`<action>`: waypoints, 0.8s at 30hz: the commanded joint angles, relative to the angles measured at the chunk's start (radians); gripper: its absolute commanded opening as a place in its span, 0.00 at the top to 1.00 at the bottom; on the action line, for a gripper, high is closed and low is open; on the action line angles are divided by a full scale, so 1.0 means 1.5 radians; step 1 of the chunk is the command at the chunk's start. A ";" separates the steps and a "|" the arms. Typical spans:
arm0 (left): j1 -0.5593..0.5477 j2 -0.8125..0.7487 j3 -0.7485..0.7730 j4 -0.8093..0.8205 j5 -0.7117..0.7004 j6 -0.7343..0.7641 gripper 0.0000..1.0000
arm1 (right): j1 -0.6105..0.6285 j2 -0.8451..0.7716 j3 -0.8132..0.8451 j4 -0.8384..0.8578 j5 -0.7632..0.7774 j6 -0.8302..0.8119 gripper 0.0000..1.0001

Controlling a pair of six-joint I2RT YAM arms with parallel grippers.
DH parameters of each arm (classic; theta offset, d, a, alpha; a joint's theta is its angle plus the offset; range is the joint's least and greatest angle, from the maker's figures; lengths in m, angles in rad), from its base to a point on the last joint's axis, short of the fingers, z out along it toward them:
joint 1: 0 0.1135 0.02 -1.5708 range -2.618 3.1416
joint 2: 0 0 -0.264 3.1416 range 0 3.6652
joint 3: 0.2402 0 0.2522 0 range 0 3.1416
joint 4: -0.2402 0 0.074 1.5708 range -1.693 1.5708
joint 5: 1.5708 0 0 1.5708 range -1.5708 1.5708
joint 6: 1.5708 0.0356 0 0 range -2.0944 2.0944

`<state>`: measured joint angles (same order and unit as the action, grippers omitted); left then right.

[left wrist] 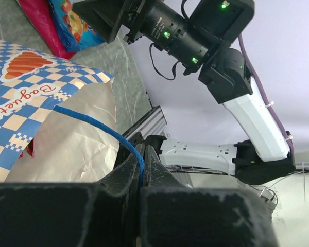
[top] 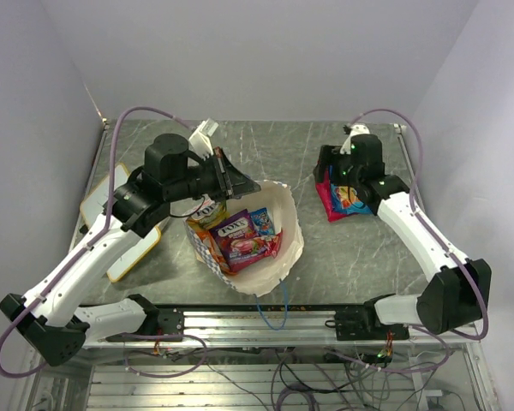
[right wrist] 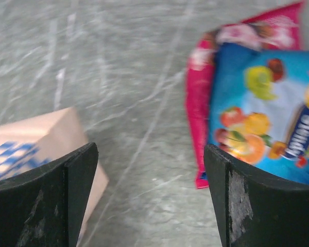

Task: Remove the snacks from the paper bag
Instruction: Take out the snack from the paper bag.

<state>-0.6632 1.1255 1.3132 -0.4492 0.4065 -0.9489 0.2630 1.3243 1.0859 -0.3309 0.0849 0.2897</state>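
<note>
Overhead, the paper bag [top: 293,231] sits open mid-table [top: 360,248], a purple packet [top: 235,229] and others inside, with the left gripper [top: 226,176] at its far rim. Only the left wrist view shows it clamped on the blue cord handle [left wrist: 95,126]. The right wrist view shows the right gripper [right wrist: 149,154] spread wide, empty, beside a blue packet [right wrist: 268,113] lying on a pink packet [right wrist: 198,98].

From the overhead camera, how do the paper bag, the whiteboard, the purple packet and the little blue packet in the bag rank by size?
1. paper bag, largest
2. whiteboard, probably second; the left arm hides part
3. purple packet
4. little blue packet, smallest
</note>
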 commanded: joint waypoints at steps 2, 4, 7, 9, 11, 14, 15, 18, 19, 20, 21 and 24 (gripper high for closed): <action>-0.012 -0.027 -0.002 0.027 -0.006 -0.019 0.93 | 0.057 -0.020 0.074 -0.082 -0.120 -0.046 0.17; -0.012 -0.036 -0.008 0.001 -0.031 -0.019 0.93 | 0.069 -0.026 0.109 -0.109 -0.161 -0.054 0.18; -0.011 -0.049 -0.026 -0.003 -0.045 -0.029 0.93 | 0.106 -0.047 0.157 -0.132 -0.224 -0.064 0.20; -0.012 -0.057 -0.039 0.006 -0.046 -0.042 0.93 | 0.141 -0.076 0.170 -0.117 -0.260 -0.055 0.20; -0.013 -0.066 -0.043 0.004 -0.057 -0.048 0.93 | 0.176 -0.115 0.161 -0.079 -0.278 -0.038 0.20; -0.013 -0.072 -0.032 -0.031 -0.084 -0.040 0.93 | 0.235 -0.162 0.127 -0.019 -0.305 -0.060 0.20; -0.013 -0.073 -0.028 -0.040 -0.091 -0.036 0.93 | 0.256 -0.189 0.104 0.005 -0.318 -0.087 0.21; -0.013 -0.071 -0.019 -0.057 -0.094 -0.028 0.93 | 0.328 -0.260 0.030 0.071 -0.317 -0.155 0.23; -0.013 -0.069 -0.017 -0.056 -0.089 -0.026 0.93 | 0.347 -0.280 0.011 0.085 -0.323 -0.177 0.24; -0.013 -0.066 -0.014 -0.052 -0.080 -0.024 0.93 | 0.363 -0.294 -0.002 0.091 -0.341 -0.201 0.25; -0.012 -0.063 -0.010 -0.049 -0.073 -0.021 0.93 | 0.378 -0.302 -0.012 0.090 -0.355 -0.219 0.26; -0.013 -0.049 0.012 -0.048 -0.056 -0.005 0.93 | 0.429 -0.292 -0.026 0.041 -0.415 -0.311 0.34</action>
<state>-0.6762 1.0382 1.2652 -0.5289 0.2932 -0.9951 0.8268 0.8711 1.0805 -0.2584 -0.4202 0.0257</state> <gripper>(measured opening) 0.075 0.707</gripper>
